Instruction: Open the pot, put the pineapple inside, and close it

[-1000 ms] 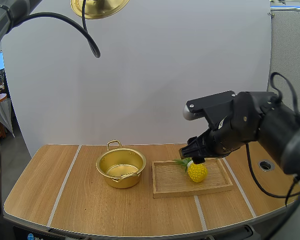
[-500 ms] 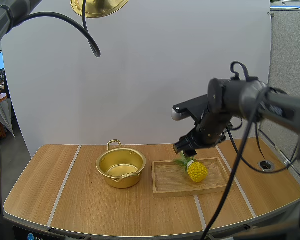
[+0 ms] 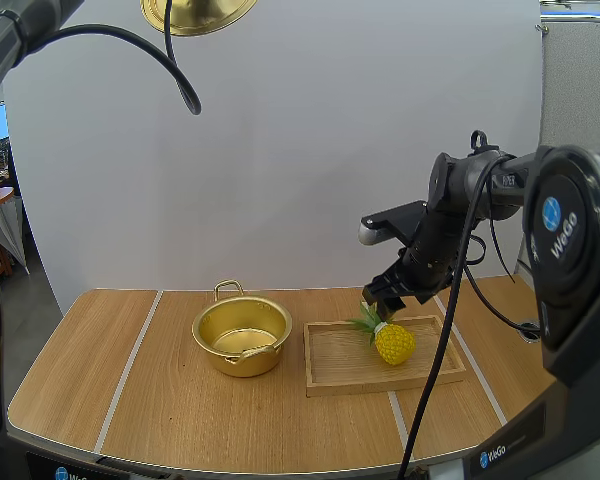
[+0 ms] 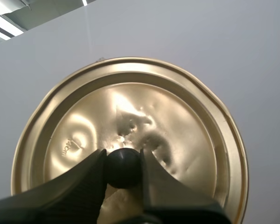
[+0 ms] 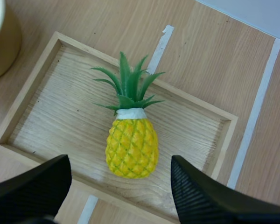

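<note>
Wooden tray [image 5: 60, 112], pineapple [image 5: 131, 147] centred, right fingers [image 5: 210, 198] wide

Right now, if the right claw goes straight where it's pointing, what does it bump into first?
Probably the pineapple lying in the tray: the open right claw points down at it, one finger on each side. How far above it hangs is unclear.

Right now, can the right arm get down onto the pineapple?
Probably yes: the right gripper hangs open just above the pineapple, which lies bare on the wooden tray, nothing between them.
</note>
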